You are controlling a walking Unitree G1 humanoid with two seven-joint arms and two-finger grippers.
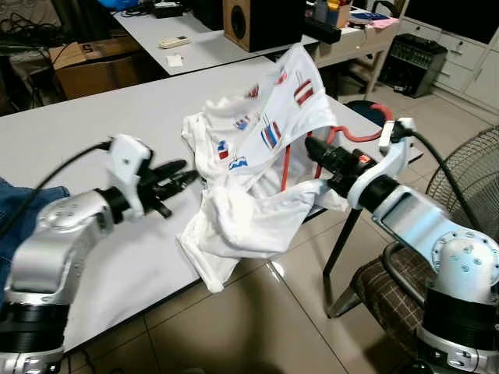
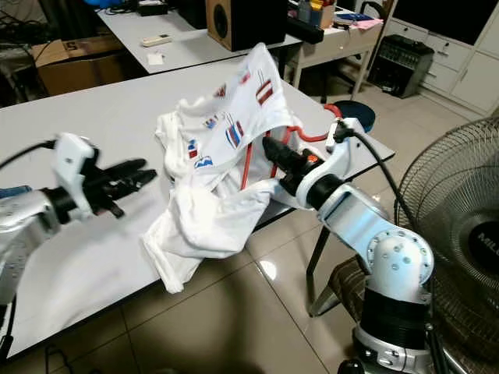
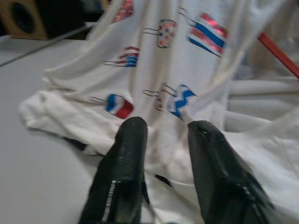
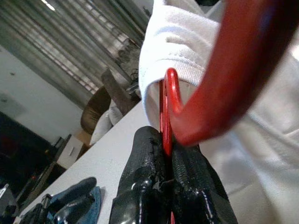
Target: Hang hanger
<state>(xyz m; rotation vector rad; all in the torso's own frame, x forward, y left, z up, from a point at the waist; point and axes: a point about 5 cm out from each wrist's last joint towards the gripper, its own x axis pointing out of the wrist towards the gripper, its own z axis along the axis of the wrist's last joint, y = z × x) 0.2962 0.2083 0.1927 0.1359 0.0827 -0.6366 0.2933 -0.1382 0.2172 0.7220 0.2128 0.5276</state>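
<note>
A white T-shirt [image 1: 257, 167] with small flag prints is draped over a red hanger [image 1: 285, 164] above the right end of the white table [image 1: 70, 132]. The hanger's hook [image 1: 362, 134] curls out past the shirt toward my right arm. My right gripper [image 1: 312, 148] is shut on the red hanger [image 4: 164, 121] just under the shirt's collar and holds it up. My left gripper [image 1: 185, 178] is open, its fingers [image 3: 128, 158] slightly apart just short of the shirt's lower hem [image 3: 70, 121], touching nothing.
A standing fan [image 1: 468, 179] is at the right. A chair with a checked cushion [image 1: 390, 300] sits beside my right arm. A second table [image 1: 203, 39] with a speaker [image 1: 249, 19] stands behind. Blue denim [image 1: 27, 202] lies at the table's left.
</note>
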